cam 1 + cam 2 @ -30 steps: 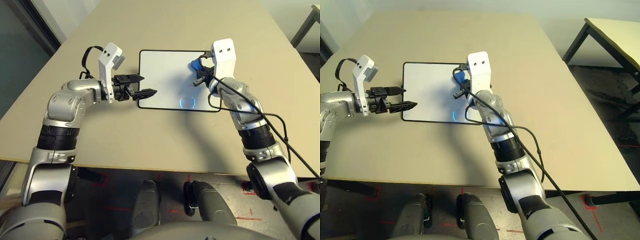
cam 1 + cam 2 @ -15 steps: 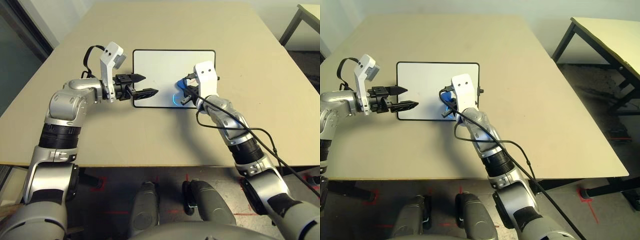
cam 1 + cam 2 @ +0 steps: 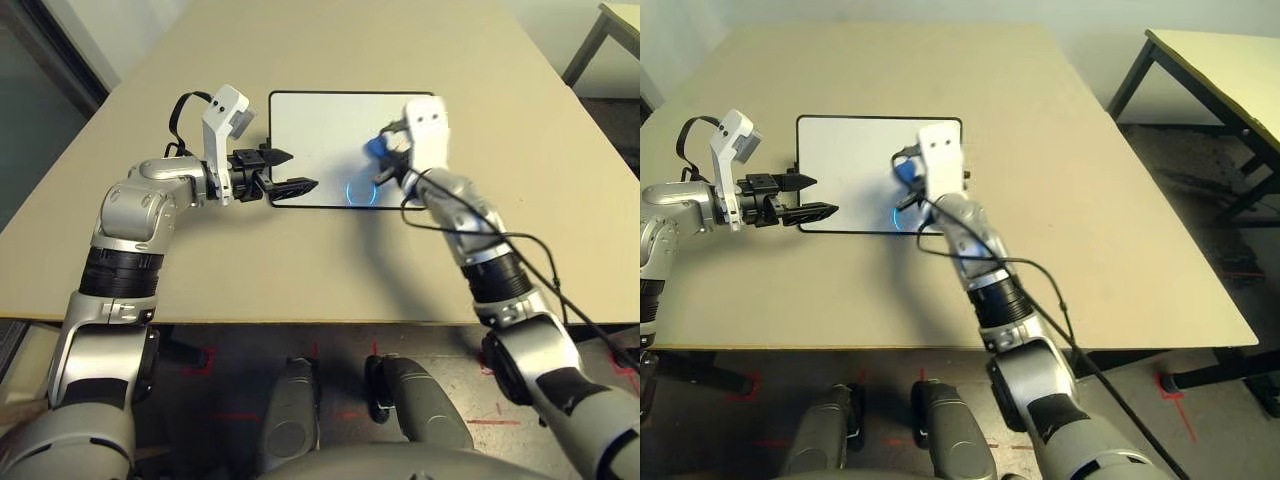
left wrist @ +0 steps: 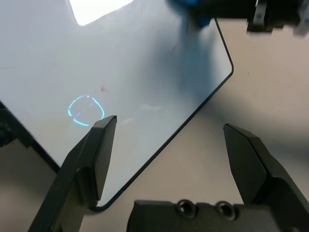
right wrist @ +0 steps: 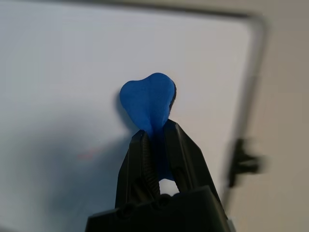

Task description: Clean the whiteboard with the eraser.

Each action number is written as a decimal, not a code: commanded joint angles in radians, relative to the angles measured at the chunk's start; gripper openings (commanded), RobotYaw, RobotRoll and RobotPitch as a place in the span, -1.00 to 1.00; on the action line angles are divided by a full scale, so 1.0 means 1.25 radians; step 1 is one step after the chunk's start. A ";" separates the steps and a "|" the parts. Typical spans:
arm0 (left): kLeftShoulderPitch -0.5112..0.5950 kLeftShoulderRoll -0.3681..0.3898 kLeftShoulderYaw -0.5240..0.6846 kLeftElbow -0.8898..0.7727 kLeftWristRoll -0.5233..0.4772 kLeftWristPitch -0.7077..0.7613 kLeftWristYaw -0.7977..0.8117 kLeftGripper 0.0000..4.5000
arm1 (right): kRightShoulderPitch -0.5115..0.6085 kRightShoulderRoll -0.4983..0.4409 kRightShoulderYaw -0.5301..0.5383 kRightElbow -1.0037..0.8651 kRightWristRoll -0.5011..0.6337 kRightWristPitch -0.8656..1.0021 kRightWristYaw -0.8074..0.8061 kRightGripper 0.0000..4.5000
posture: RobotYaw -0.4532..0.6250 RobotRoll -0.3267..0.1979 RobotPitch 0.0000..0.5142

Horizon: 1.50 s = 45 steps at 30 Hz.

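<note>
Shifted, the eraser [image 5: 147,99] is partly hidden by the right pincer [image 5: 161,159].

Board [image 3: 330,120] lies flat on tbl [image 3: 200,265], long sides running L-R, set back from the front edge. L gripper [image 3: 303,170] is at the board's L end, fingertips over it. R gripper [image 5: 155,128] is over the board's R part, w/ eraser [image 5: 147,99] btwn its fingers. Light ring [image 3: 361,194] is on the board nr its front edge, btwn the 2 grippers. Knob [image 5: 245,164] is at the board's R end. 2nd tbl [image 3: 1230,70] stands R of the main one, apart, w/ floor [image 3: 1170,190] btwn.
</note>
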 commanded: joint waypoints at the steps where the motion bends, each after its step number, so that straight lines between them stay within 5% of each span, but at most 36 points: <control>1: 0.002 -0.005 -0.015 -0.005 0.006 0.002 -0.004 1.00 | 0.012 -0.010 -0.019 0.048 -0.007 0.033 -0.015 -0.85 | -0.31 0.25 -0.32; 15: 0.006 -0.004 -0.017 -0.011 0.002 0.007 -0.002 1.00 | 0.082 0.127 0.121 -0.007 -0.003 0.063 0.048 -0.85 | -0.28 0.25 -0.31; 35: 0.013 -0.002 -0.017 -0.019 -0.001 0.010 -0.003 1.00 | 0.046 0.003 0.026 0.044 -0.022 0.013 -0.004 -0.85 | -0.29 0.25 -0.28; 45: 0.018 0.005 -0.022 -0.029 -0.001 0.022 -0.013 1.00 | 0.100 0.058 0.075 0.005 -0.004 0.036 0.012 -0.85 | -0.27 0.25 -0.23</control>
